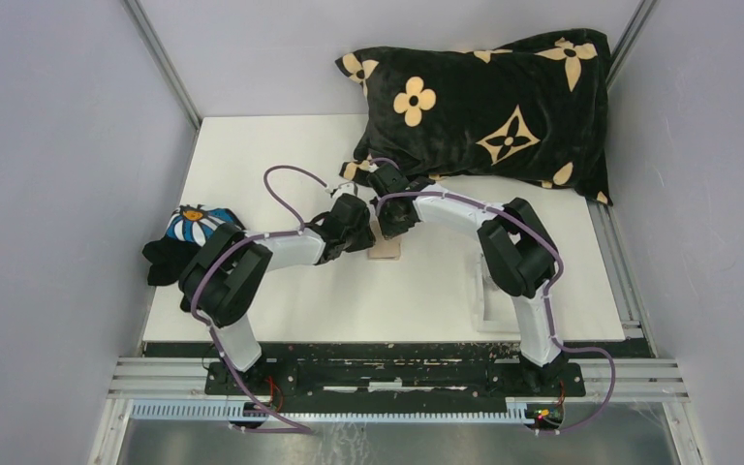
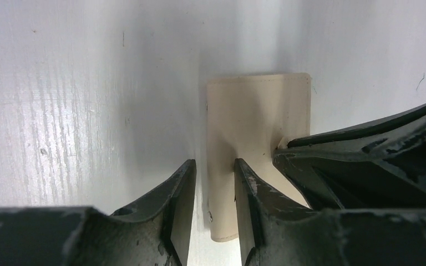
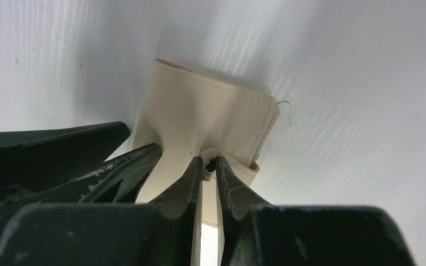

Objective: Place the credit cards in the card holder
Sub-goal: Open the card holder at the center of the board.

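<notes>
Bases of two robot arms sit at the near edge of a white table (image 1: 281, 155), left arm on the left. Both arms bend inward, elbows out, and reach forward so their wrists meet low over the middle of the table. A faint clear box (image 1: 492, 308) lies near the right arm's elbow, and a dark cloth (image 1: 194, 228) with a daisy print lies at the left edge.

At the centre, directly under both wrists, the tan card holder (image 2: 260, 111) lies closed on the table. The left gripper (image 2: 215, 163) comes at it from the left. Its jaws are partly spread and straddle the holder's left edge, one finger on the bare table and one on the leather, not visibly clamped. The holder's long axis runs in line with these fingers, pointing away from the wrist.

The right gripper (image 3: 209, 163) reaches in from the right and far side, touching distance from the left one. Its jaws are pressed nearly together on the snap tab (image 3: 241, 168), and the leather puckers towards the pinch.

No credit cards are visible in any view. The next move probably depends on pulling the tab away from the held edge to open the fold.

A black pillow (image 1: 484, 97) with cream flowers lies at the far right.
</notes>
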